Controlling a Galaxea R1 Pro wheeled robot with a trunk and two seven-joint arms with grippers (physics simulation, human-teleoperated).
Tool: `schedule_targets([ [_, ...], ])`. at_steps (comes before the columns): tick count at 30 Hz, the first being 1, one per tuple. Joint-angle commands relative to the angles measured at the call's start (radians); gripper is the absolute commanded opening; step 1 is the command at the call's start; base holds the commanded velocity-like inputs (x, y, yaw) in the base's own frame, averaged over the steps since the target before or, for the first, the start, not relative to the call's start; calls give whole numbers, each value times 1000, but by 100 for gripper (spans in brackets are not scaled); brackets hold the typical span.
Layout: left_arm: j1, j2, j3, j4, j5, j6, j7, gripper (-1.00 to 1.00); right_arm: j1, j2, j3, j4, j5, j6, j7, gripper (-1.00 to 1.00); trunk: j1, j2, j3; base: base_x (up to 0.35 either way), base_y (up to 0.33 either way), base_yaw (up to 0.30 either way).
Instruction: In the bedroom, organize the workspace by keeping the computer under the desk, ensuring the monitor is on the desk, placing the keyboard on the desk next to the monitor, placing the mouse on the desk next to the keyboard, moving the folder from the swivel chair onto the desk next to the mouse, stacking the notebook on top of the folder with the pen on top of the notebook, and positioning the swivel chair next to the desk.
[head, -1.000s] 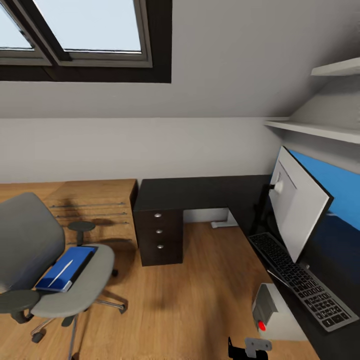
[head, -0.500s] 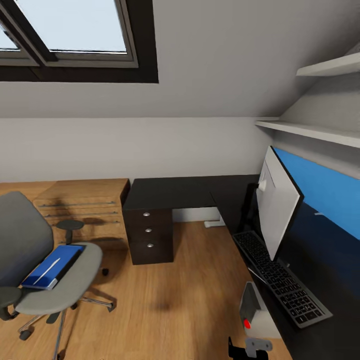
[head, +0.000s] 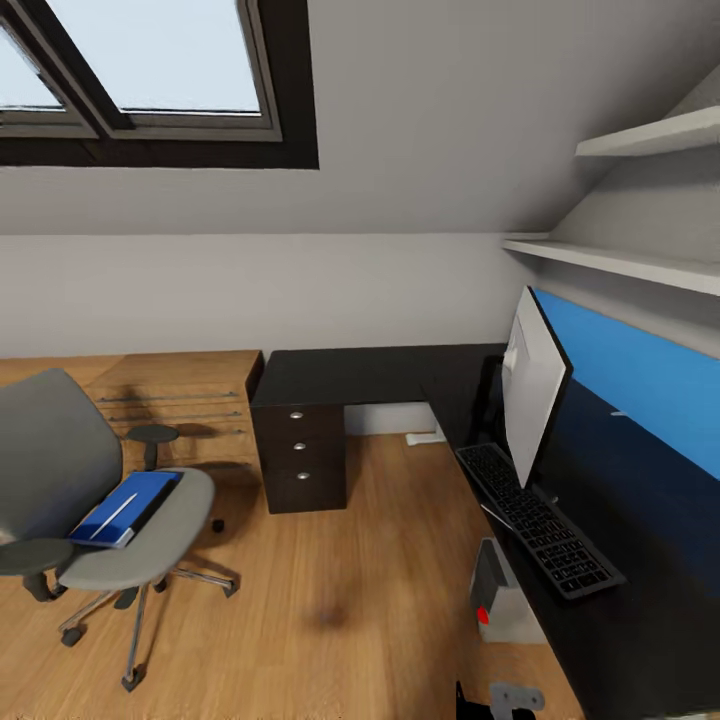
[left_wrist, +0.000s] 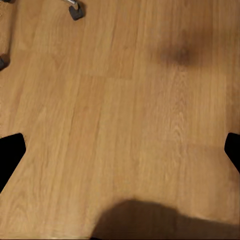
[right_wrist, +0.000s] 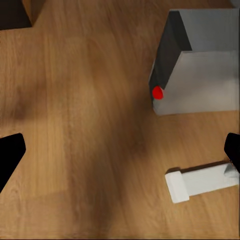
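Folder (head: 125, 508) flat on swivel chair (head: 100, 520) seat, white stripe on top, likely pen; chair well apart from counter (head: 360, 375).

Monitor (head: 530, 395) and keyboard (head: 535, 520) on counter; computer (head: 500, 600) on floor under its edge.

Left fingers (left_wrist: 11, 155) and right fingers (right_wrist: 10, 150) spread wide, empty, over floor. Folder far from both; computer near right.

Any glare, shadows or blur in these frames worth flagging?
Head view: sharp, with a blue sheen on the glossy desk behind the monitor, and soft shadows under the swivel chair. Left wrist view: mildly soft, dark shadow patches on the floor. Right wrist view: the computer is crisp.
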Motion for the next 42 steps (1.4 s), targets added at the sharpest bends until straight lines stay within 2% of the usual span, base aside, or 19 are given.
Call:
schedule_targets([
  [1, 0, 0, -2, 1, 3, -3, 3, 100, -1, 0, -6, 2, 11, -3, -7, 100, 0, -1, -1, -310, -1, 0],
  [13, -1, -1, -2, 1, 3, -3, 3, 100, 0, 5, -6, 3, 10, -2, -7, 100, 0, -1, -9, -249, 0, 0],
  [25, -1, -1, -2, 1, 3, -4, 4, 100, 3, 3, -6, 4, 11, -1, -7, 100, 0, -1, -24, -69, 0, -72],
  [40, -1, -2, -2, 1, 2, -7, 4, 100, 15, 6, -5, 4, 15, -3, 0, 100, 0, -1, -24, -139, -78, -2],
  [42, -1, -3, -2, 1, 2, -7, 4, 100, 15, 6, -4, 4, 16, -4, 0, 100, -8, 13, -18, -29, -12, 0],
])
